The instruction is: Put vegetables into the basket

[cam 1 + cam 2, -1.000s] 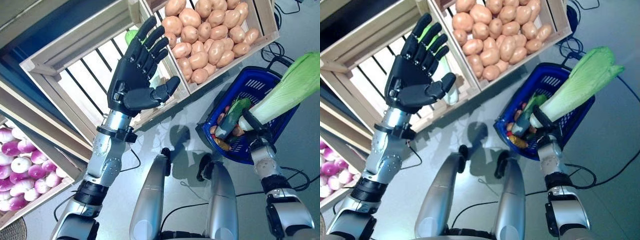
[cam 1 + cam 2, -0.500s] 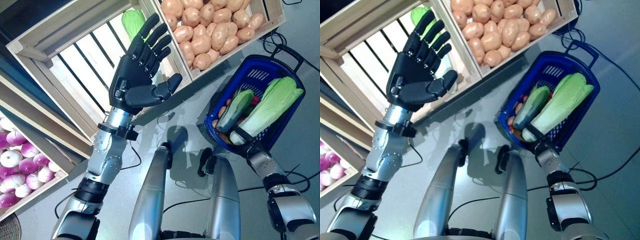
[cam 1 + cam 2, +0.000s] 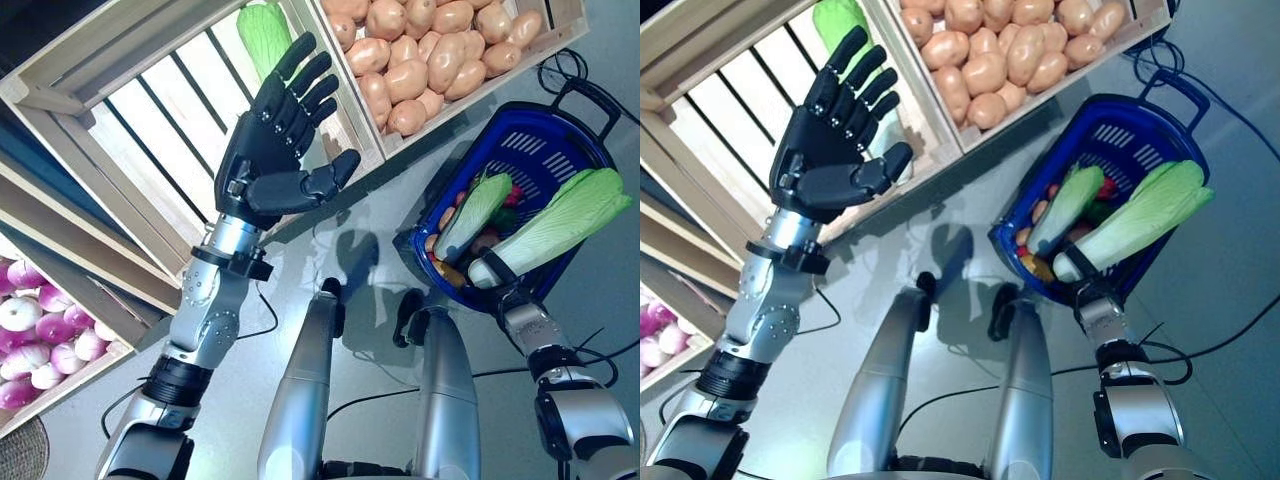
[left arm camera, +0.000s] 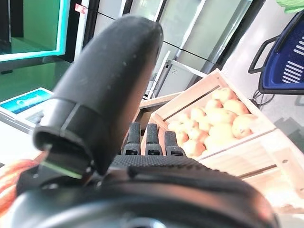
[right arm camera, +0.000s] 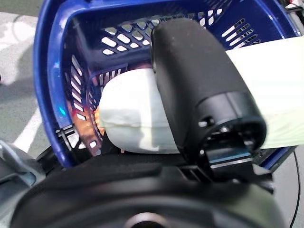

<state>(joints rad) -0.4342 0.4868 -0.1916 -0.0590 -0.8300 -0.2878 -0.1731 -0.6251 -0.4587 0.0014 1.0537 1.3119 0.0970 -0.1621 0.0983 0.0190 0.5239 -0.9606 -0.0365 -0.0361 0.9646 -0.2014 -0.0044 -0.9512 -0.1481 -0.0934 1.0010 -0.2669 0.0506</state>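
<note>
A: Where is there room to move?

B: Bare grey floor [image 3: 340,230] lies between the crates and the blue basket [image 3: 560,150]. The basket stands on it just off the corner of the potato crate [image 3: 545,45], handle end pointing away from the robot.

A: Right hand?

B: The right hand [image 3: 497,272] sits at the basket's near rim, thumb wrapped over the pale stem end of a cabbage [image 3: 565,225]. The cabbage lies slantwise across the basket, its leafy green end reaching past the far right rim.

A: Anything else in there?

B: A second long green-and-white vegetable [image 3: 475,210] beside it, with small red and orange items underneath, too jumbled to name.

A: Left hand?

B: The left hand [image 3: 275,150] is raised above the slatted crate [image 3: 140,130], fingers straight and spread, holding nothing. One cabbage head [image 3: 262,30] remains in that crate's far corner. Purple onions [image 3: 40,340] fill a crate at the far left.
</note>
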